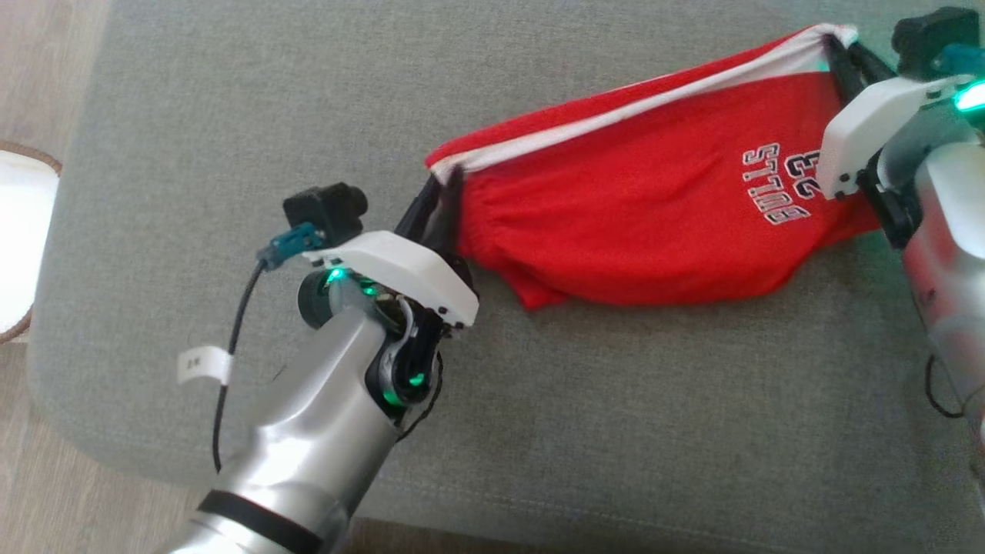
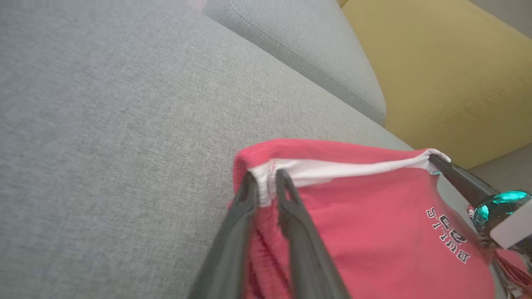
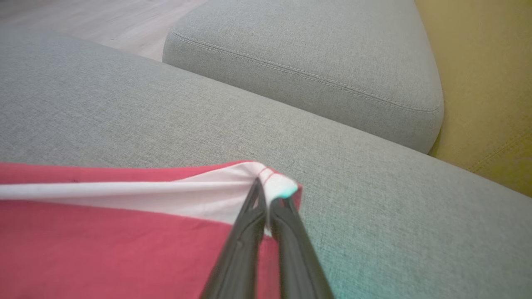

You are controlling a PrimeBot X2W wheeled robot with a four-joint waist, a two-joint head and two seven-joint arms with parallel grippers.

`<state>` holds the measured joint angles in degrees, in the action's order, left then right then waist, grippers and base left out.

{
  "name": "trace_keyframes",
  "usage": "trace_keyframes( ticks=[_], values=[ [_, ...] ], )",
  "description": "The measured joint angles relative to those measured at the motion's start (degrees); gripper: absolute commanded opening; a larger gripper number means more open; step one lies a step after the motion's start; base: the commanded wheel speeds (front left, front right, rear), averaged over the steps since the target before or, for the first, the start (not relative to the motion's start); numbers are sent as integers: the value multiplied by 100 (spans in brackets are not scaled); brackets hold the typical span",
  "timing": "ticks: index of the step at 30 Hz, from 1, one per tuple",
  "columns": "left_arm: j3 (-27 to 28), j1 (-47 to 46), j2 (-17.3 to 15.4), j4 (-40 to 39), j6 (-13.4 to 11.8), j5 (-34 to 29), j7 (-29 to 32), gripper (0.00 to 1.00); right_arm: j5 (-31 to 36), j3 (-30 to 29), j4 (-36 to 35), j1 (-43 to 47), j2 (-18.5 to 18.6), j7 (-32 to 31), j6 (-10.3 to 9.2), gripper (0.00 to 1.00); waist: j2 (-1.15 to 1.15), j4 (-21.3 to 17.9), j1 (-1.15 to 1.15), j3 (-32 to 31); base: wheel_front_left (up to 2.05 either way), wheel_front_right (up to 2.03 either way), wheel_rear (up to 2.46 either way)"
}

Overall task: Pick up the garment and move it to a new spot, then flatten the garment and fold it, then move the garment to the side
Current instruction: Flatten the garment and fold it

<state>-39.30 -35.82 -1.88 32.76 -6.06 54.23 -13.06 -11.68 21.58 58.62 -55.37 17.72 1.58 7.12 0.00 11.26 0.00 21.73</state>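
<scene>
The left gripper (image 1: 445, 194) pinches one end of the garment's white band (image 2: 332, 169). Its two dark fingers (image 2: 286, 195) stand a little apart, with the bunched hem filling the gap. The right gripper (image 3: 265, 189) has its fingers pressed together on the band's other end, so that edge runs taut between the two. Below that line the red garment (image 1: 654, 223) sags in a loose pouch, with its lower folds resting on the grey sofa seat (image 1: 231, 115) (the lettering BULLS 23 (image 1: 781, 185) faces up, near the right gripper). Beyond it lie a second grey cushion (image 3: 311, 54) and a yellow one (image 2: 436, 66). I judge this to be the end of a fold, with one half of the garment laid over the other. The next move calls for the garment to be laid down on the seat, with the left gripper opening to let go of its end of the band.
</scene>
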Motion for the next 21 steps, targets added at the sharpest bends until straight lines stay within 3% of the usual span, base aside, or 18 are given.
trace_keyframes(
  ticks=[8, 13, 21],
  values=[
    [-33, 164, -59, -420, -42, -576, -116, 100, -120, 212, 422, -205, -4, 333, 0, 100, 0, 93, 0, -77, 0, 0, 0],
    [559, 834, -314, -1344, -211, -1291, -124, 100, -337, 493, 492, -217, 111, 325, 0, 100, 0, 84, 0, -246, 0, 0, 0],
    [1241, 2005, -610, -2474, -486, -2401, -124, 100, -1151, 1124, 252, -159, 358, -494, 0, 100, 0, -123, -1, -491, 0, 0, 0]
  ],
)
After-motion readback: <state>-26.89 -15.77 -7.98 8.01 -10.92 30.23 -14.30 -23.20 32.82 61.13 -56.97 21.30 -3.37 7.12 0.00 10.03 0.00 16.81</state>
